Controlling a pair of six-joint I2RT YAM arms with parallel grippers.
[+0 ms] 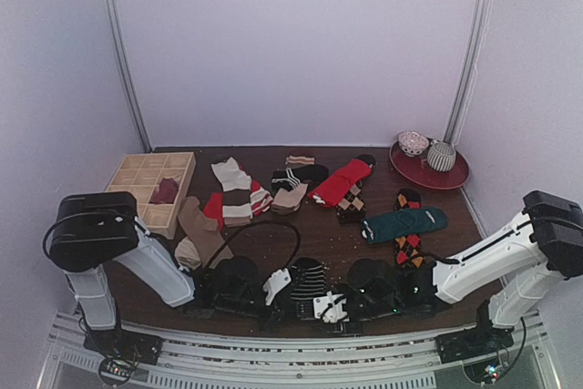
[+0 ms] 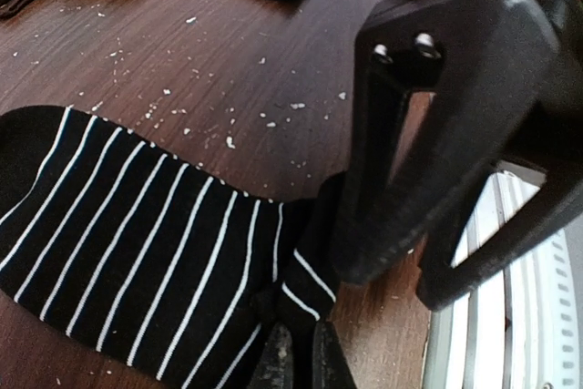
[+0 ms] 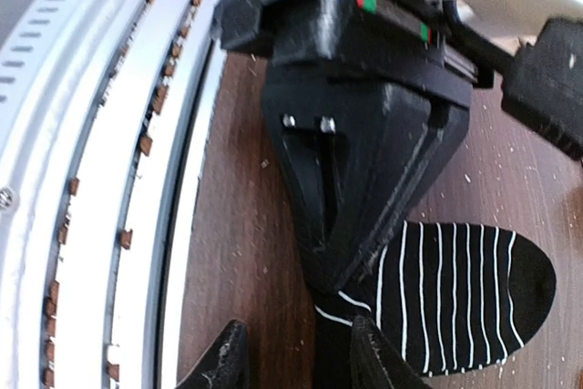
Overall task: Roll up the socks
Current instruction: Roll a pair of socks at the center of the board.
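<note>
at the near edge, striped sock [image 2: 137, 225] pinched in left gripper [image 2: 301, 354]

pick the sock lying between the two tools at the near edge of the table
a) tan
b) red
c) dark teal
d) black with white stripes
d: the black sock with white stripes lies at the near edge. The left tool is pinched shut on one end of it, and the right tool straddles it with its fingers apart. The teal sock lies farther back on the right.
</note>
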